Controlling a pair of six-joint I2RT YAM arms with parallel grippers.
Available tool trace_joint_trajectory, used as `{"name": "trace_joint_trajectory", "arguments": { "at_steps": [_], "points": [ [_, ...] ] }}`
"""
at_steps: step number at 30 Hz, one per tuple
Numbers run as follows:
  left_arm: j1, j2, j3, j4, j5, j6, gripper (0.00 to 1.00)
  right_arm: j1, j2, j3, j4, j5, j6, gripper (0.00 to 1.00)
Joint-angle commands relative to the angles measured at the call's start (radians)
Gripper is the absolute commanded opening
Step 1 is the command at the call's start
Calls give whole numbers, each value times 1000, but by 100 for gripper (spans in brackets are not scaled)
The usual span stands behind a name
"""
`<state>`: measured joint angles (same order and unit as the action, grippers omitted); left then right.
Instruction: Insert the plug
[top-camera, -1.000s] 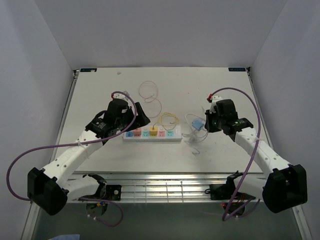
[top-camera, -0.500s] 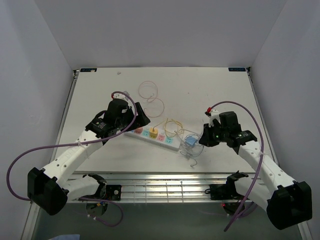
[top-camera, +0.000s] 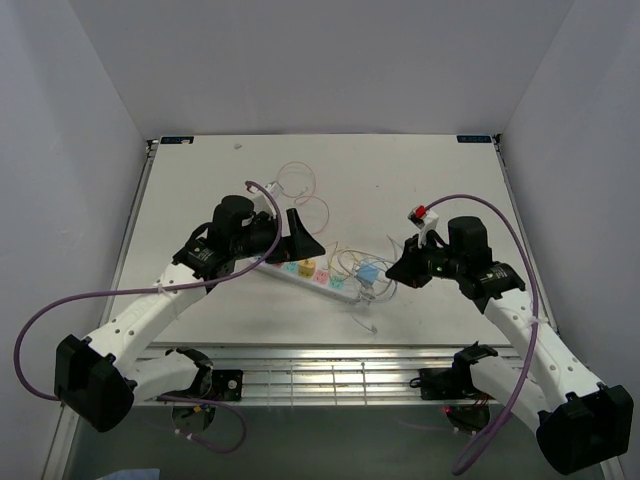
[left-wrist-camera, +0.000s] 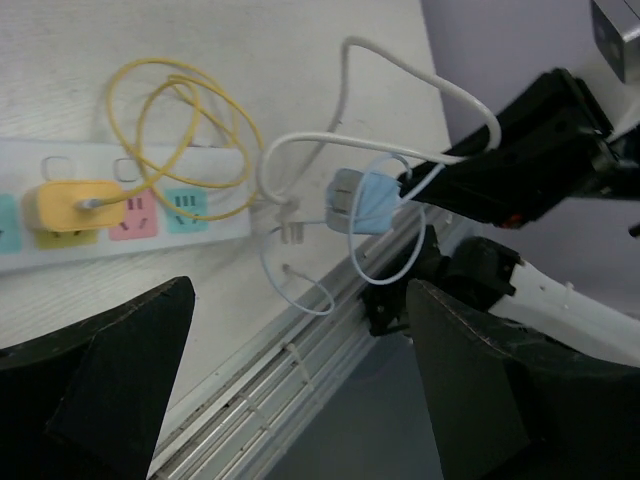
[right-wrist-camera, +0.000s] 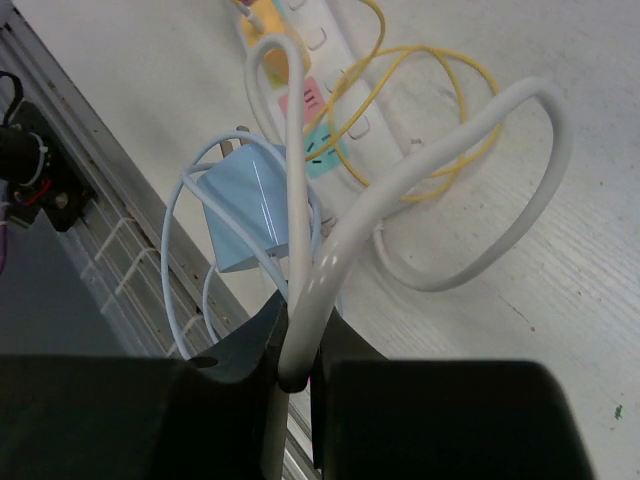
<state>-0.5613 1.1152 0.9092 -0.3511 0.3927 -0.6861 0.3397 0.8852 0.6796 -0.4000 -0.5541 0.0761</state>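
Observation:
The white power strip (top-camera: 312, 273) lies tilted at the table's middle, with a yellow plug (top-camera: 307, 267) in one socket. It also shows in the left wrist view (left-wrist-camera: 120, 215) and the right wrist view (right-wrist-camera: 330, 80). The light blue plug (top-camera: 370, 273) hangs at the strip's right end, out of any socket (left-wrist-camera: 362, 200) (right-wrist-camera: 245, 215). My right gripper (top-camera: 393, 270) is shut on a thick white cable (right-wrist-camera: 300, 330) just behind the blue plug. My left gripper (top-camera: 300, 238) is open and empty above the strip's left part, its fingers (left-wrist-camera: 100, 390) wide apart.
Yellow cable loops (top-camera: 343, 262) lie over the strip's right half. Thin pink cable loops (top-camera: 298, 180) lie further back. The blue plug's thin cable (left-wrist-camera: 300, 290) trails toward the table's slotted near edge (top-camera: 330, 365).
My right gripper has moved left and toward the near edge with the cable and blue plug. The strip has swung so its right end sits nearer. My left gripper has shifted right.

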Motion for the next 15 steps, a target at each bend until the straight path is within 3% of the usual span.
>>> {"name": "trace_joint_trajectory", "arguments": {
  "at_steps": [1, 12, 15],
  "points": [
    [-31, -31, -9, 190, 283, 26, 98, -1, 6, 95, 142, -153, 16, 8],
    [-135, 98, 3, 303, 307, 2, 98, -1, 8, 34, 378, -245, 182, 8],
    [-176, 144, 31, 301, 244, -1, 98, -1, -2, 11, 448, -253, 214, 8]
  ]
}}
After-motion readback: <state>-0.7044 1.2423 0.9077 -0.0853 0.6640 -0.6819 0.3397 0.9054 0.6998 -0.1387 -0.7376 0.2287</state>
